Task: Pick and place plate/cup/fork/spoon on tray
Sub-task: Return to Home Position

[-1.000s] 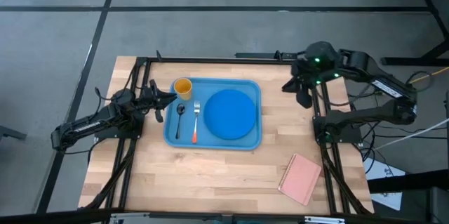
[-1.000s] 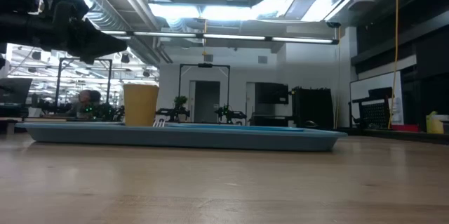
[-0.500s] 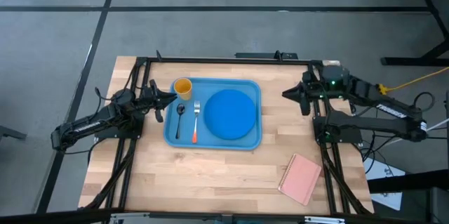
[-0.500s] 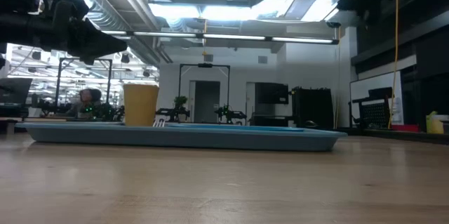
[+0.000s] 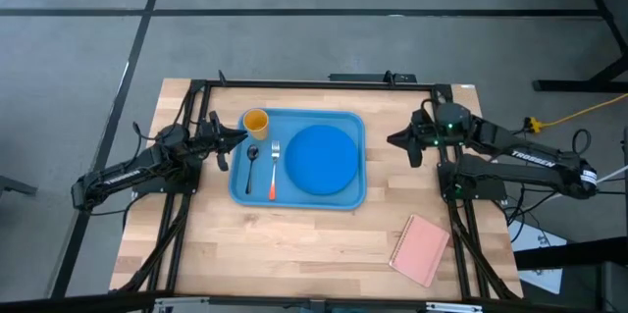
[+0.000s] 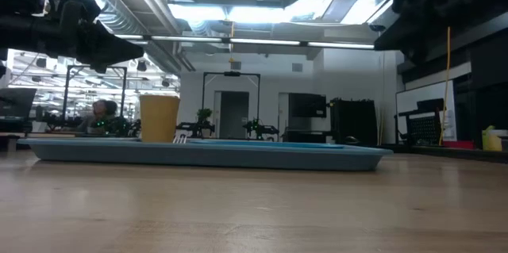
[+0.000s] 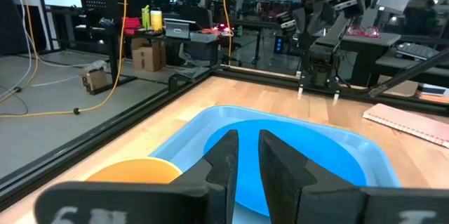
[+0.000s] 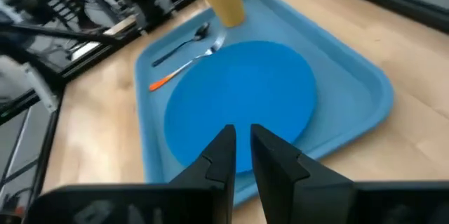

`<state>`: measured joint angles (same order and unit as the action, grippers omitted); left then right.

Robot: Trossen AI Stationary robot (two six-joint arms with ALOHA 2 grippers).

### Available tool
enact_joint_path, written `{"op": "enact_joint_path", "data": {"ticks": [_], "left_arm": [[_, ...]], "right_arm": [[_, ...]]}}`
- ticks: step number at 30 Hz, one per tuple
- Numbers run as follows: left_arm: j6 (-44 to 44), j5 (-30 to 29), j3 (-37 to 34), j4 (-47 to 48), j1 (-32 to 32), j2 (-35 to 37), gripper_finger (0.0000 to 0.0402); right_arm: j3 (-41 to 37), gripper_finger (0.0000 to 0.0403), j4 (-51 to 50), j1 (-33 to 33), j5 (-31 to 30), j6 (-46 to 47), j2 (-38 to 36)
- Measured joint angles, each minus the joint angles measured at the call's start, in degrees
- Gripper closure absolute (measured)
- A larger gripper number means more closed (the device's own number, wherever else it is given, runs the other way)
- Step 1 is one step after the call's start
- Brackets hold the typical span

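Four items, plate (image 5: 322,159), cup (image 5: 255,122), fork (image 5: 274,169) and spoon (image 5: 251,167), lie on the tray (image 5: 346,198); left claw (image 5: 238,137) at 9 o'clock and right claw (image 5: 396,139) at 3 o'clock, both nearly clenched, empty, should retreat clear.

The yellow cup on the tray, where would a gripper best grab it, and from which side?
Probably across the cup's rim and side wall, coming down from above. It stands upright with its mouth open in the tray's corner; the spoon lies close beside it, so a top approach looks clearest. The left gripper is nearest.
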<state>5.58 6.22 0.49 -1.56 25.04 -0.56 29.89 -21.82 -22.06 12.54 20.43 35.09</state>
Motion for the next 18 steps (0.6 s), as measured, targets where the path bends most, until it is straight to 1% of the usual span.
{"op": "enact_joint_path", "data": {"ticks": [2, 4, 5, 11, 14, 16, 18], "left_arm": [[0.0, 0.0, 0.0, 0.0, 0.0, 0.0, 0.0350], [-0.1, 0.0, 0.0, 0.0, 0.0, 0.0, 0.0350], [-0.1, -0.1, 0.0, 0.0, 0.0, 0.0, 0.0350], [1.1, 0.8, 0.0, 0.0, 0.0, -0.2, 0.0350], [1.8, 2.1, 0.0, -0.2, -1.4, -1.7, 0.0350], [2.0, 1.8, 0.0, -0.2, -2.8, -3.3, 0.0350], [4.2, 1.0, 0.0, -0.1, -4.0, -4.7, 0.0350]], "right_arm": [[0.0, 0.0352, -0.3, 0.0, 2.6, -2.4, 0.0], [0.0, 0.0352, -0.3, 0.0, 5.4, -2.9, 0.0], [0.0, 0.0352, -0.2, 0.0, 5.9, -2.9, 0.0], [-0.7, 0.0352, -0.1, 0.6, 4.2, -4.4, -0.8], [-3.1, 0.0352, 0.4, 1.9, 2.6, -4.2, -2.0], [-5.1, 0.0352, 0.6, 2.6, 1.9, -4.2, -3.0], [-6.9, 0.0352, 1.8, 2.9, 1.5, -4.1, -4.1]]}}
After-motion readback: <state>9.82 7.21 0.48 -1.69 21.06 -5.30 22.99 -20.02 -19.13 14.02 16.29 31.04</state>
